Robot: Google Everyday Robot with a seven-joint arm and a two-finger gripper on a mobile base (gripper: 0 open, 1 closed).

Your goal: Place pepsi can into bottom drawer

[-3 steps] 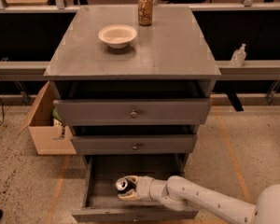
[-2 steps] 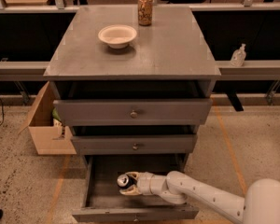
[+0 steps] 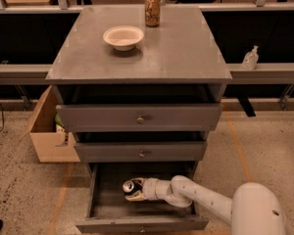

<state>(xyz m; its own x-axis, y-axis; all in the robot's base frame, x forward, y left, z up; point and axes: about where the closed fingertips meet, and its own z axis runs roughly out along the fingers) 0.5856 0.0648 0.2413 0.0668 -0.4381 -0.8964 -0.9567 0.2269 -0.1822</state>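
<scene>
The bottom drawer (image 3: 108,210) is pulled open at the foot of the grey cabinet, a wide grey tray. The pepsi can (image 3: 129,186) lies on its side inside the drawer, silver top facing left, mostly covered by the fingers. My gripper (image 3: 134,189) reaches into the drawer from the right on a white arm and is shut on the can, low over the drawer floor near its middle.
A tan-gold patterned can (image 3: 152,9) and a white bowl (image 3: 123,36) stand on the cabinet top (image 3: 186,53). The two upper drawers (image 3: 139,117) are partly open. A cardboard box (image 3: 45,131) sits left of the cabinet. A small bottle (image 3: 250,58) stands on the right ledge.
The gripper and can have shifted lower and slightly further back inside the bottom drawer. Nothing else has moved.
</scene>
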